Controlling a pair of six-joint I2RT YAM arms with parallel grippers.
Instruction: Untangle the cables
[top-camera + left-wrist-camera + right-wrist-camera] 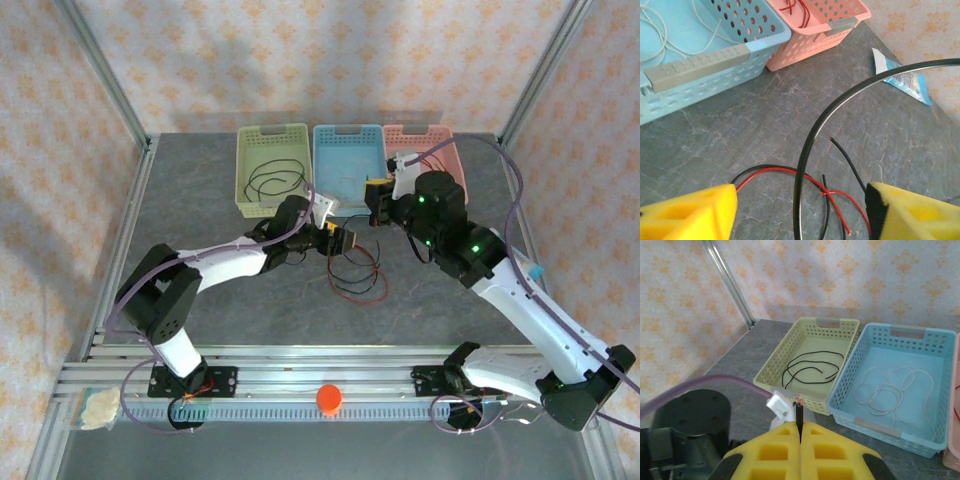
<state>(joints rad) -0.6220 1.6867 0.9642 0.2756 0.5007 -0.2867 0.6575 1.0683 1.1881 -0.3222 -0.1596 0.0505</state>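
Right gripper (pixel 800 426) was clenched on the black cable (pixel 805 149) end. That strand arced down between the pads of the left gripper (pixel 801 200), which were apart and grasped nothing. The red cable (pixel 770 169) tangle lay mid-bench under the left gripper, the nearer arm, short of the blue basket (pixel 740 75).

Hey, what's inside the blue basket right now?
A thin whitish cable lies in loose loops on the floor of the blue basket. Nothing else shows on the visible floor; the strip just behind its near wall is hidden.

black cable (pixel 799 200) runs off btm & rt edges.
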